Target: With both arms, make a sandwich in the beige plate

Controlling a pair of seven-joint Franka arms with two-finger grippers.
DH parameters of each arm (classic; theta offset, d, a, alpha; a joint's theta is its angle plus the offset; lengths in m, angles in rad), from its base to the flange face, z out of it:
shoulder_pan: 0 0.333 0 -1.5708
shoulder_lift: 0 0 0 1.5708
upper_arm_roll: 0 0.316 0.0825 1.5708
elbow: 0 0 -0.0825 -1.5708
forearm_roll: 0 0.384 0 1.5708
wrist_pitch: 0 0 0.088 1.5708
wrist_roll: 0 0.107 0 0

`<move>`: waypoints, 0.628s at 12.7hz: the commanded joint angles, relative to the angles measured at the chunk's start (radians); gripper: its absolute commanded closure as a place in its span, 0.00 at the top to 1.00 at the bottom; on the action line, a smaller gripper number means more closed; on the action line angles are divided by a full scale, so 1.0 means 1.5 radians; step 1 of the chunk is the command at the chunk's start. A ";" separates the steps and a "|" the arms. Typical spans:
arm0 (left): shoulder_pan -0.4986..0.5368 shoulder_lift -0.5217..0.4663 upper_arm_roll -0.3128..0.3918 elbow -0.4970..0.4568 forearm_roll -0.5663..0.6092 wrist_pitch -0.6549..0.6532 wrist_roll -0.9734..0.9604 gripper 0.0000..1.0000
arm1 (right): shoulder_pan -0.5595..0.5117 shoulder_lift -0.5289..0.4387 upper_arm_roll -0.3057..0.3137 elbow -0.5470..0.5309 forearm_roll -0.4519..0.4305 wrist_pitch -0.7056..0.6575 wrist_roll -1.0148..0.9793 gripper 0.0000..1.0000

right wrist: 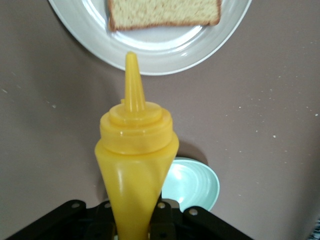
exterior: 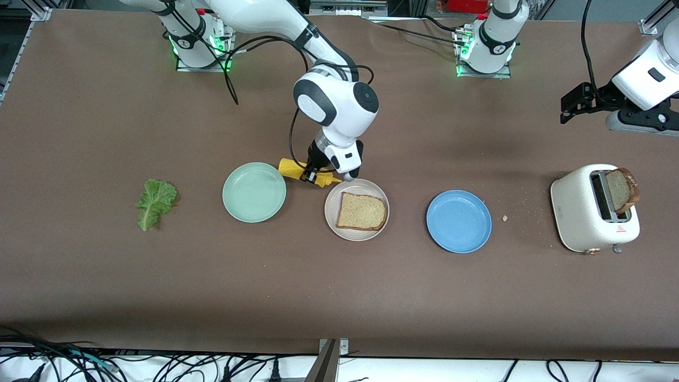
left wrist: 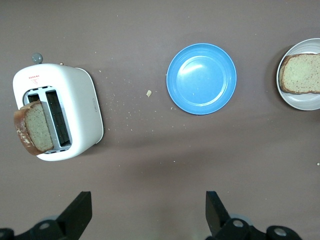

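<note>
1. I see the right claw [exterior: 318,178] clamped on the yellow squeeze bottle [exterior: 307,173]. The bottle is tipped over, nozzle aimed at the beige plate [exterior: 333,225], its tip over the rim at about 11 o'clock on the plate. The right wrist view confirms this: the nozzle [right wrist: 131,80] reaches just over the rim.
2. The beige plate sits mid-counter [exterior: 339,297] and carries one bread slice [exterior: 362,211], lying flat with nothing on it.
3. The second bread slice [exterior: 621,190] stands in the white toaster [exterior: 583,212], sticking out of the slot and leaning. The toaster is at the left arm's end of the counter, at 3 o'clock from the beige plate.
4. The lettuce leaf [exterior: 155,202] lies flat on the counter at the right arm's end, at 9 o'clock from the beige plate and well apart from it.
5. The mint-green plate [exterior: 254,192] is just beside the beige plate at about 10 o'clock, between it and the lettuce. The blue plate [exterior: 459,221] is at 3 o'clock, between the beige plate and the toaster.
6. The left claw [exterior: 575,103] is released, jaws wide, holding nothing. It hangs over the counter above the toaster area, and that arm waits.
7. Crumbs [exterior: 522,209] lie scattered on the counter between the blue plate and the toaster.
</note>
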 commanded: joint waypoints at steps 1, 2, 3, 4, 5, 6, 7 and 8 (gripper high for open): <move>0.004 -0.004 0.000 -0.002 -0.005 -0.004 0.014 1.00 | -0.046 -0.047 0.006 0.007 0.091 -0.013 -0.012 0.00; 0.004 -0.004 0.000 -0.002 -0.004 -0.004 0.014 1.00 | -0.060 -0.068 0.007 0.004 0.128 -0.012 -0.024 0.00; 0.004 -0.004 0.000 -0.002 -0.004 -0.004 0.013 1.00 | -0.077 -0.083 0.007 0.002 0.165 -0.012 -0.031 0.00; 0.004 -0.004 -0.001 -0.003 -0.004 -0.004 0.013 1.00 | -0.096 -0.096 0.007 -0.004 0.206 -0.010 -0.036 0.00; 0.004 -0.004 -0.001 -0.002 -0.004 -0.004 0.013 1.00 | -0.118 -0.110 0.007 -0.011 0.253 -0.009 -0.050 0.00; 0.004 -0.004 0.000 -0.002 -0.004 -0.004 0.013 1.00 | -0.140 -0.122 0.007 -0.017 0.310 -0.009 -0.079 0.00; 0.004 -0.004 -0.001 -0.003 -0.004 -0.004 0.013 1.00 | -0.163 -0.131 0.007 -0.023 0.356 -0.009 -0.109 0.00; 0.004 -0.004 -0.001 -0.002 -0.004 -0.004 0.012 1.00 | -0.186 -0.139 0.007 -0.026 0.400 -0.009 -0.131 0.00</move>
